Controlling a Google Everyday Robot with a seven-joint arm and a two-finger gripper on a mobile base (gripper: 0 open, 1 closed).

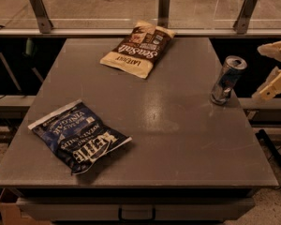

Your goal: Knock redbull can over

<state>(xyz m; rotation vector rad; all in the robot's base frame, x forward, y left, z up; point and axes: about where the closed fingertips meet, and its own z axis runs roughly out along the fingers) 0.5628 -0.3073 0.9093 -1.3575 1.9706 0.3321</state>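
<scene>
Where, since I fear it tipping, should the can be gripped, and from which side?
Grip the can round its mid-body, coming in level from the right. It is slim, round-walled and upright, so opposite sides of the wall suit two fingers. It stands near the right edge of the table, and the hand hangs open just off that edge, with nothing between them.

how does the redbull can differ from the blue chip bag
The redbull can stands upright near the right edge; the blue chip bag lies flat, front left. The can is slim metal; the bag is wider and crinkled. Both rest on the table. The gripper, open, is right of the can.
</scene>
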